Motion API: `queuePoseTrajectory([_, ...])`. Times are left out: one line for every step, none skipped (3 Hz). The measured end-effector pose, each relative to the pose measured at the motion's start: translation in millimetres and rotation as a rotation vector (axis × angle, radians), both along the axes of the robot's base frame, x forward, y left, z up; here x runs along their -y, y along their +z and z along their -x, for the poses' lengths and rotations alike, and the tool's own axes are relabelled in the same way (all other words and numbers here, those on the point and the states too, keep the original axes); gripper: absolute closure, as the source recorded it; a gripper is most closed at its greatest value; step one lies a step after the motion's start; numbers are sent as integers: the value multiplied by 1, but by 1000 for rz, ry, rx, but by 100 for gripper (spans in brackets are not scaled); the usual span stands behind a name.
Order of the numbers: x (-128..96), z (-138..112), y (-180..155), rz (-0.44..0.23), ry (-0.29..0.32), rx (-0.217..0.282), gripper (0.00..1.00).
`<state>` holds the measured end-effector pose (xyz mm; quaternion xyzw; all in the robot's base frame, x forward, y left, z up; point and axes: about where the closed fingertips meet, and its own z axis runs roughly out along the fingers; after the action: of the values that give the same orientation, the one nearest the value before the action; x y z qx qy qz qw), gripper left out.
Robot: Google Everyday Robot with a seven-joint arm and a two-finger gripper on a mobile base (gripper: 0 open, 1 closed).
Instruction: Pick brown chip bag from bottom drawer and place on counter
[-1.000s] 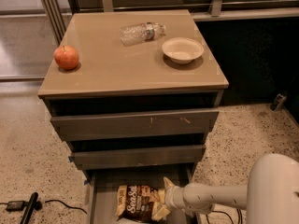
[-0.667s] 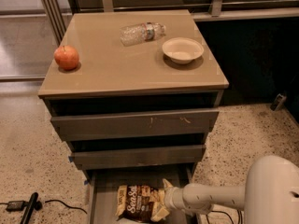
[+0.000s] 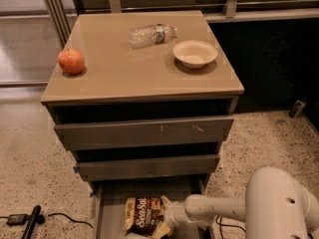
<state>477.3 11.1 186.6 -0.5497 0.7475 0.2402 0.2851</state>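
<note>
The brown chip bag (image 3: 145, 215) lies flat in the open bottom drawer (image 3: 112, 205), white "Sea Salt" lettering facing up, tan ends showing. My gripper (image 3: 166, 218) reaches in from the right on a white arm and sits at the bag's right edge, low in the drawer. The beige counter (image 3: 129, 68) tops the grey cabinet above the two other drawers.
On the counter stand a red apple (image 3: 71, 61) at the left, a lying clear plastic bottle (image 3: 151, 35) at the back and a white bowl (image 3: 195, 53) at the right. A black cable and tool (image 3: 30, 221) lie on the speckled floor at the left.
The arm and gripper have shifted very slightly left against the bag's right edge. The bag has stayed in the drawer.
</note>
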Motion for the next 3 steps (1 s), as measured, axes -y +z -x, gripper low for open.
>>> queuePoseTrajectory([-10, 4, -12, 3, 6, -28, 0])
queuePoseTrajectory([-13, 8, -27, 29, -2, -45, 0])
queuePoseTrajectory([-4, 9, -40, 59, -36, -52, 0])
